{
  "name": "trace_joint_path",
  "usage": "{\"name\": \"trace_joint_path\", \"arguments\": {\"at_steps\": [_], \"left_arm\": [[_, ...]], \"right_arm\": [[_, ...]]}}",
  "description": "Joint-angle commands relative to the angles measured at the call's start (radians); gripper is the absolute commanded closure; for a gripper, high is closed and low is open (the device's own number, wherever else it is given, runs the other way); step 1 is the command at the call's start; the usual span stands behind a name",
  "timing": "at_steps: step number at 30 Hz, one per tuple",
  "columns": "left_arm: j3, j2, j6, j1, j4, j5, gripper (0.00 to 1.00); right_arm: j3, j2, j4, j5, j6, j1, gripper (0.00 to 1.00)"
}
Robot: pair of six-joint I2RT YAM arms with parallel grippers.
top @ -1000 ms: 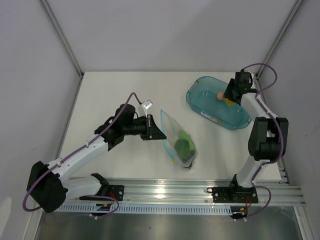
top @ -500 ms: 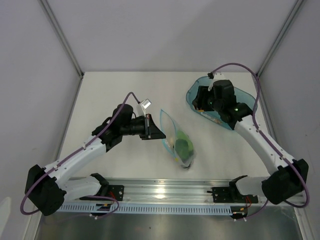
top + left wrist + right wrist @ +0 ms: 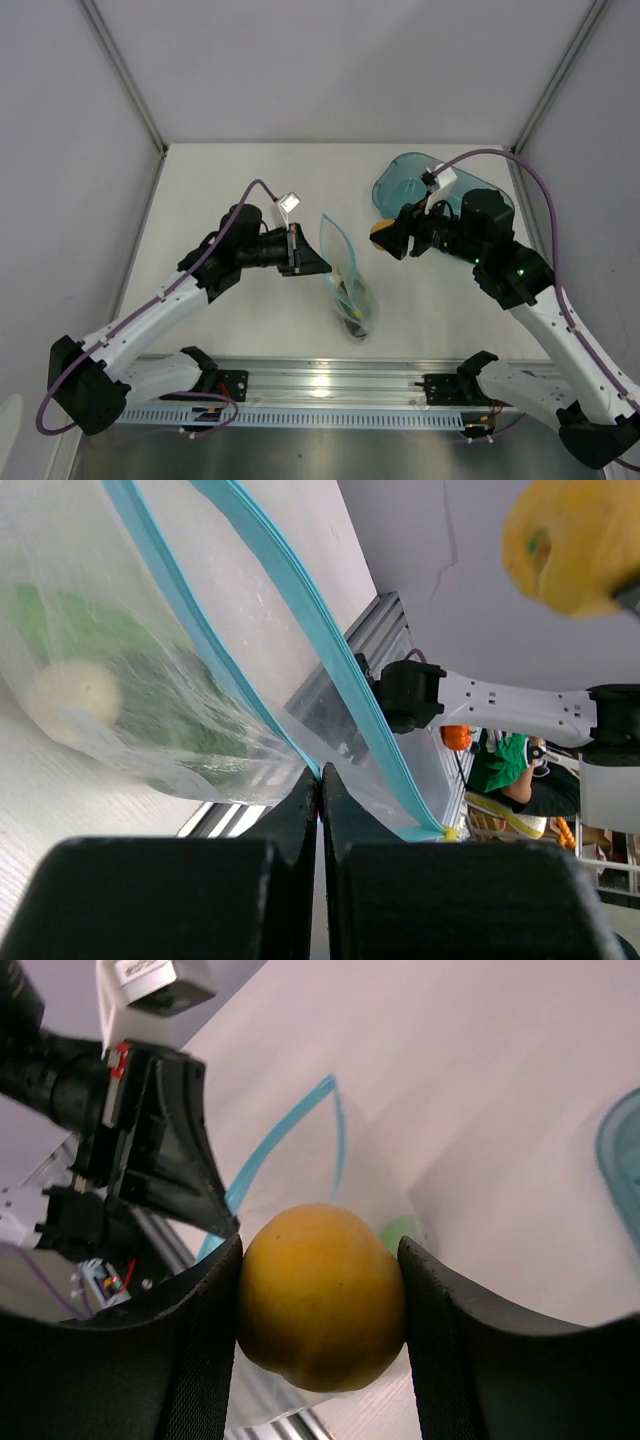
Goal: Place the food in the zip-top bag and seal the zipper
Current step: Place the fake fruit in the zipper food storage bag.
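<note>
Right gripper: jaws part-open and pressed against both sides of the yellow-orange round fruit, which fills the gap between them.
Left gripper: fingers closed flat together, pinching the plastic of the zip-top bag right at its mouth edge.
Fruit position: in the air, off the table, just right of the bag's raised upper end and between the bag and the teal tub.
Bag position: on the table between the two grippers, upper end lifted by the left gripper, lower end down near the rail.
Zipper: two light-blue strips standing apart, so the mouth gapes towards the fruit.
Bag contents: green pieces and a pale round piece low in the bag.
Hard to make out: the crinkled plastic blurs the contents, so the green shapes cannot be told apart. A dark patch at the bag's bottom in the top view cannot be identified.
Cut off: in the left wrist view the fruit is clipped by the top and right edges. From above only an orange sliver shows at the right fingertips.
Hidden: the right arm crosses the tub and covers most of it, so its inside cannot be judged.
In the way: the left gripper's black fingers sit beside the bag's mouth, facing the fruit.
</note>
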Motion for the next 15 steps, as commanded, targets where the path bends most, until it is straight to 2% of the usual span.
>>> {"name": "trace_joint_path", "arguments": {"at_steps": [1, 9, 15], "left_arm": [[0.066, -0.008, -0.006, 0.007, 0.007, 0.007, 0.99], [0.109, -0.002, 0.003, 0.008, -0.016, 0.001, 0.99], [0.072, 0.012, -0.001, 0.008, -0.002, 0.009, 0.99]], "right_arm": [[-0.007, 0.035, -0.020, -0.073, -0.030, 0.064, 0.97], [0.006, 0.119, 0.040, 0.001, -0.010, 0.210, 0.97], [0.009, 0.197, 0.060, 0.041, 0.007, 0.250, 0.89]]}}
